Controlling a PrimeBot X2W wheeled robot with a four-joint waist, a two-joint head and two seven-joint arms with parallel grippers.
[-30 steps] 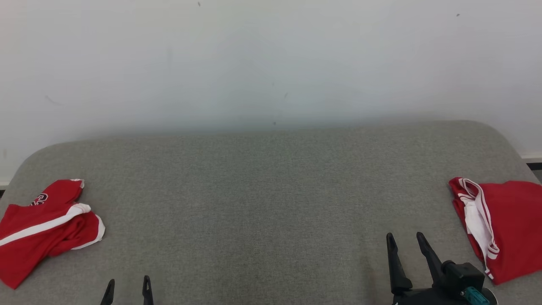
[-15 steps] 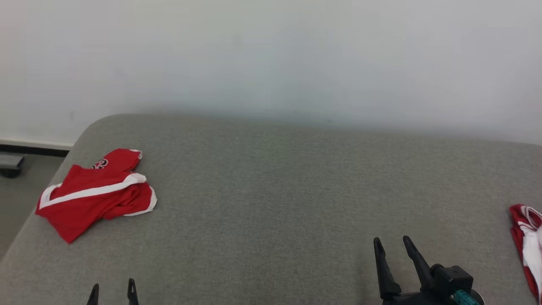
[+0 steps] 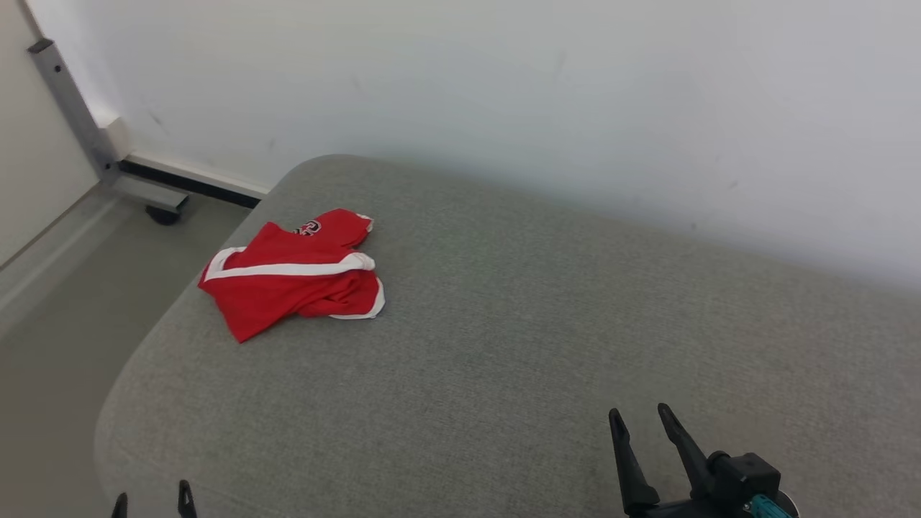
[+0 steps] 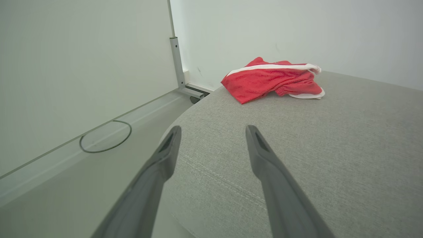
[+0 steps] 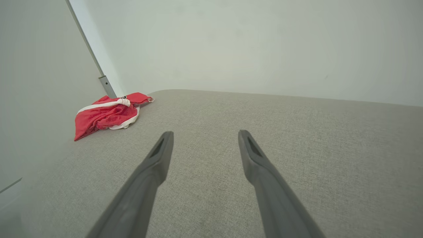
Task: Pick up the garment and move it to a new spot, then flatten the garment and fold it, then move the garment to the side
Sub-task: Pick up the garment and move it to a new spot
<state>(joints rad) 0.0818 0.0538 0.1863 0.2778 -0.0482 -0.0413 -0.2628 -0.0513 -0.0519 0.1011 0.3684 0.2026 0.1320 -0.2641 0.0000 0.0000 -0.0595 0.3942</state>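
Observation:
A crumpled red garment (image 3: 296, 277) with white trim lies near the left end of the grey cushioned surface (image 3: 518, 338). It also shows in the left wrist view, garment (image 4: 271, 79), and far left in the right wrist view, garment (image 5: 105, 115). My left gripper (image 3: 151, 500) is at the lower left, open and empty, well short of the garment. My right gripper (image 3: 640, 424) is at the lower right, open and empty, far from it. In the wrist views, the left gripper (image 4: 213, 130) and right gripper (image 5: 203, 135) hover above bare fabric.
The cushion's rounded left edge (image 3: 122, 403) drops to a grey floor (image 3: 57, 302). A metal frame leg with a caster (image 3: 108, 158) stands by the white wall (image 3: 504, 86). A thin ring-shaped cable (image 4: 105, 137) lies on the floor.
The head camera has swung left: the crumpled garment now sits nearer the middle and the second red garment at the right has left the picture. Both grippers stay open.

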